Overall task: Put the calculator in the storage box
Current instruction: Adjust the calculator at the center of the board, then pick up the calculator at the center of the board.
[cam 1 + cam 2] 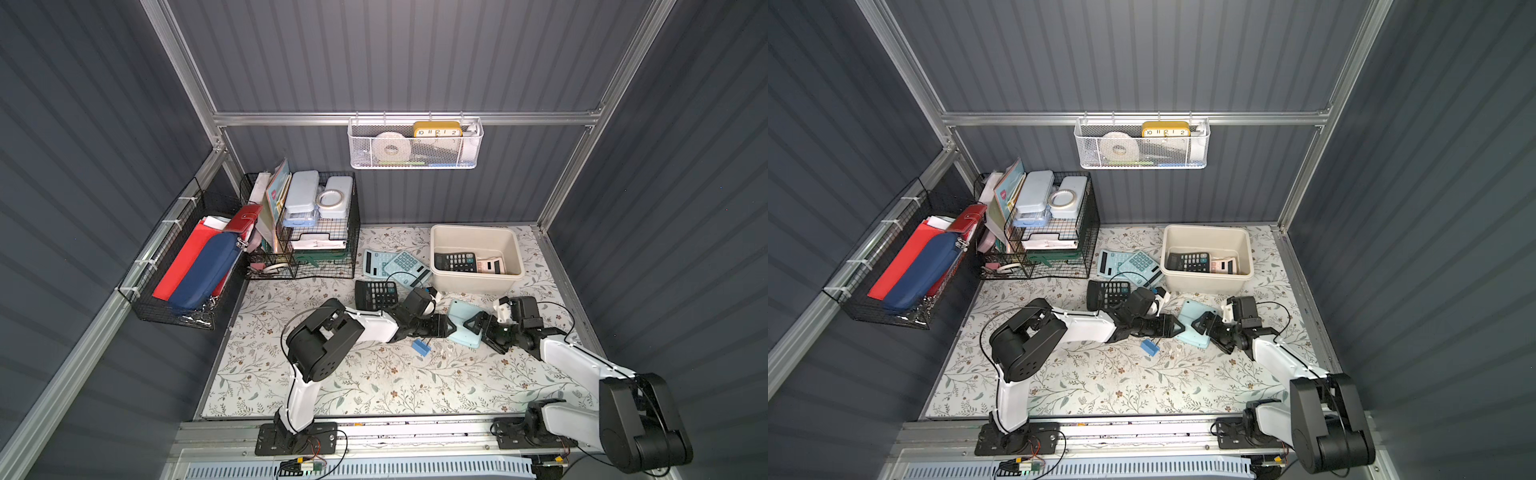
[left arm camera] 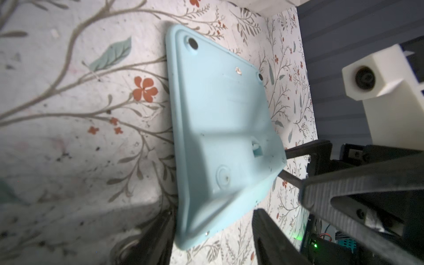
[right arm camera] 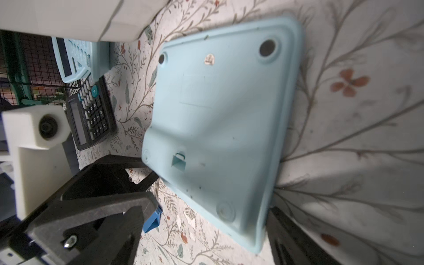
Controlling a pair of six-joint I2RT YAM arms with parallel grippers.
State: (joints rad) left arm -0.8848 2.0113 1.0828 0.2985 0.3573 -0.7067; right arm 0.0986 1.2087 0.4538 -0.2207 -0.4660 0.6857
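Calculator (image 1: 462, 318), pale blue, lies face down right of frame centre, just below the storage box (image 1: 473, 277), flanked by left gripper (image 1: 451, 326) and right gripper (image 1: 480, 330), both spread and holding nothing; grasping step, apparently needing a firm pinch, then lift.

We see the light blue calculator (image 1: 463, 316) lying face down, its back up, between the left gripper (image 1: 452, 326) and the right gripper (image 1: 480, 328). The cream storage box (image 1: 469, 286) stands upright just beyond both grippers, uncovered on top.

Floral table (image 1: 374, 386) w/ calcs (image 1: 376, 293), storage box (image 1: 473, 286)
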